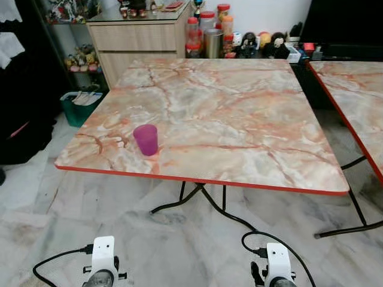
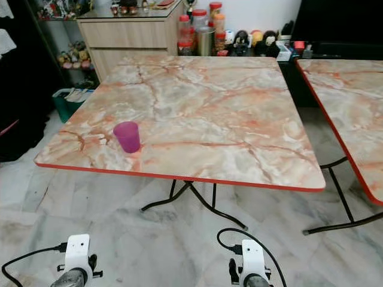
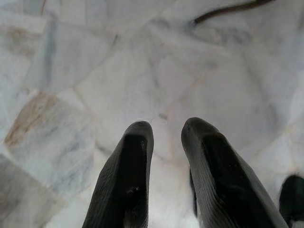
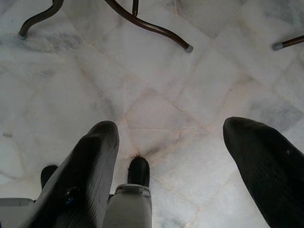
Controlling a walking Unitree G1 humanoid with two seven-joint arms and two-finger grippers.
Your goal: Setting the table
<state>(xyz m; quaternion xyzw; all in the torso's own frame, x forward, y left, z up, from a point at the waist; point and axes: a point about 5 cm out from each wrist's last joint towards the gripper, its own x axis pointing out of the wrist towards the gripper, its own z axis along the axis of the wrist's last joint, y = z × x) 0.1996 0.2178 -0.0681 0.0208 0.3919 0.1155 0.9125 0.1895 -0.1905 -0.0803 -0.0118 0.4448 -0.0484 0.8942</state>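
Observation:
A purple plastic cup [image 1: 146, 139] stands upright near the front left corner of the marble-patterned table [image 1: 239, 113]. Both arms hang low in front of the table, over the floor. Only the left wrist [image 1: 102, 263] and right wrist [image 1: 278, 268] show at the bottom of the head views. My left gripper [image 3: 167, 130] points down at the floor tiles, its fingers drawn close with a narrow gap and nothing between them. My right gripper [image 4: 171, 128] also points at the floor, fingers spread wide and empty. The cup is far from both.
A second marble table [image 1: 353, 95] stands close on the right. Behind are a wooden cabinet [image 1: 137, 39], jars [image 1: 206, 33] and figurines [image 1: 263, 43] by the wall. A green bin [image 1: 81, 104] sits at the left. Black table legs [image 1: 197, 200] curve across the pale marble floor.

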